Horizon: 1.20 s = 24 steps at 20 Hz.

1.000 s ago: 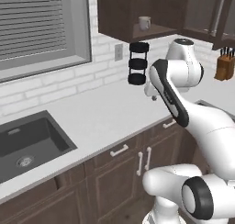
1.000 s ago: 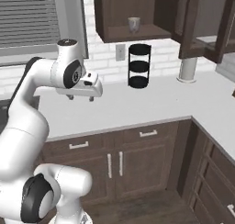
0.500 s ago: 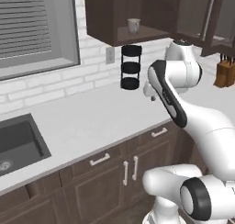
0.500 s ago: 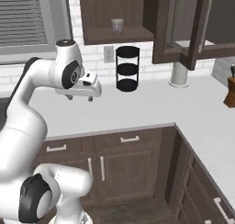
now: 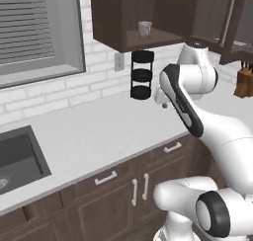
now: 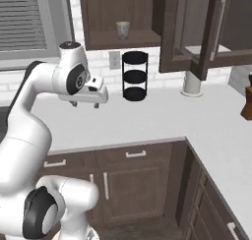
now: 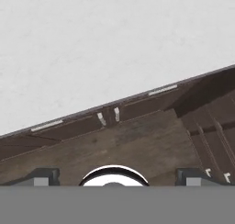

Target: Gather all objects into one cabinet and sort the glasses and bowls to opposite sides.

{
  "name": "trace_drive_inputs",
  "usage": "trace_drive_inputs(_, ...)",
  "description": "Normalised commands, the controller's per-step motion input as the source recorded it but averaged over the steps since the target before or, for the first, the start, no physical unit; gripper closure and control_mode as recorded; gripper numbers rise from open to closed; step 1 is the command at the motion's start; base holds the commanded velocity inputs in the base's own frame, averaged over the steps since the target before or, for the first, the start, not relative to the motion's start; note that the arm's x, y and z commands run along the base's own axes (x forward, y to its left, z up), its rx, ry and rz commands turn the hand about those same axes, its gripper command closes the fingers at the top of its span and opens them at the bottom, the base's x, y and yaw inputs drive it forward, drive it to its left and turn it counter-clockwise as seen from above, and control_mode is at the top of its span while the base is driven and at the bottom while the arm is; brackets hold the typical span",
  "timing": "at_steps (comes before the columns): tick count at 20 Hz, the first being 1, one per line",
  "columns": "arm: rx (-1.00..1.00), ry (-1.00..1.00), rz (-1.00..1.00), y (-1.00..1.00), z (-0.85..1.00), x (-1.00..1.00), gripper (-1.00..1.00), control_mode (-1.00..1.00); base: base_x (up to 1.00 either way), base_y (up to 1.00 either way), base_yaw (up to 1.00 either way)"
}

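The mug (image 6: 122,30) stands upright, mouth up, on the open shelf of the wall cabinet (image 6: 101,13), above a black three-tier rack (image 6: 135,75). The gripper (image 6: 84,105) hangs over the white counter (image 6: 157,113), fingers spread wide, holding nothing.

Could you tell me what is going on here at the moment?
The robot's pincer hangs over the white counter with nothing between its fingers, which stand apart in the hand view. The wall cabinet above is open, and a pale mug stands on its shelf. A black three-tier rack sits on the counter beneath it. No bowl or tumbler has been gathered onto the visible shelf.
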Motion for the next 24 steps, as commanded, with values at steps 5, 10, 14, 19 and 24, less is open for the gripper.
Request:
trace_drive_inputs(5,0.0,0.0,0.0,0.0,0.0,0.0,-1.0,1.0,1.0,0.0,0.0)
trace_drive_inputs(10,0.0,0.0,0.0,0.0,0.0,0.0,-1.0,1.0,0.53,-0.02,0.0)
trace_drive_inputs(14,0.0,0.0,0.0,0.0,0.0,0.0,-1.0,1.0,0.08,-0.22,0.0)
trace_drive_inputs(19,0.0,0.0,0.0,0.0,0.0,0.0,-1.0,1.0,0.35,-0.79,0.0)
trace_drive_inputs(24,0.0,0.0,0.0,0.0,0.0,0.0,-1.0,1.0,0.03,-0.07,0.0)
